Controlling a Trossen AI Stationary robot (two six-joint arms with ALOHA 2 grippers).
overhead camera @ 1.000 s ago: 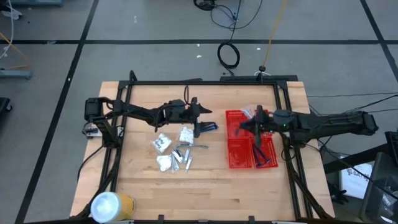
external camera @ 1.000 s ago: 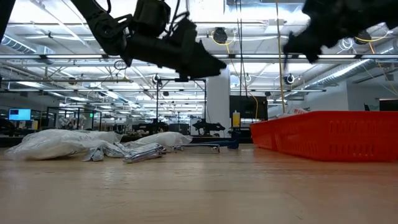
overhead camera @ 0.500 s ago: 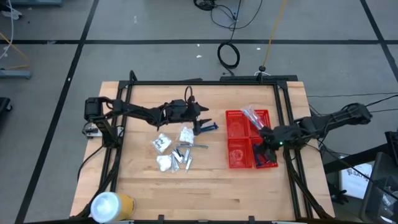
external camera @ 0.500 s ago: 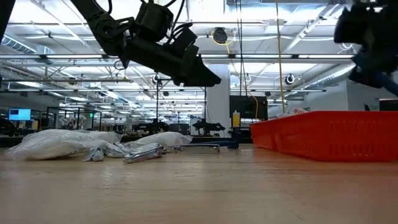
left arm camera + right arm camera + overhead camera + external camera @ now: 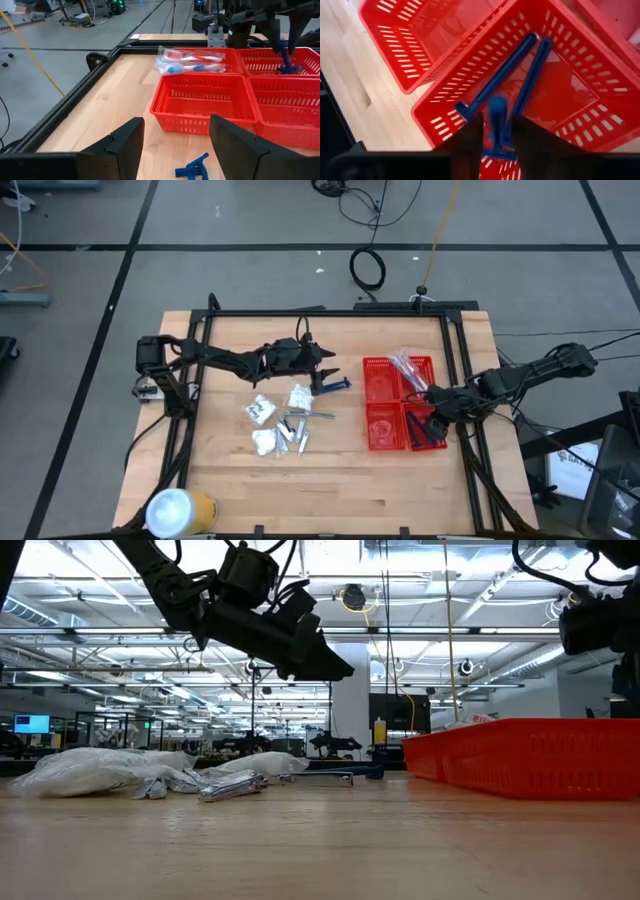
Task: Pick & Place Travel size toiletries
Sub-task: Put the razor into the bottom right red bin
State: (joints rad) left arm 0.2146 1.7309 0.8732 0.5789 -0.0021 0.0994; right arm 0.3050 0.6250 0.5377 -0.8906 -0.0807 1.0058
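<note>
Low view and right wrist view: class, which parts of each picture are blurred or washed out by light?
Low view: ceiling lights glare white along the top, the near table is soft, and the left gripper is a dark silhouette. Right wrist view: the blue razor between the right gripper's fingers is smeared; the red basket stays sharp.

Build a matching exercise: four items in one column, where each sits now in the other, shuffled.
Items:
1. blue razors
2. bagged toothbrushes
3. white packets
4. white-and-yellow roll

Places:
A. near-left table corner
B. bare wood, left of the red basket
C. basket compartment under the right gripper
D. basket's far-right compartment

Pairs: 1-C, 2-D, 3-B, 4-A
</note>
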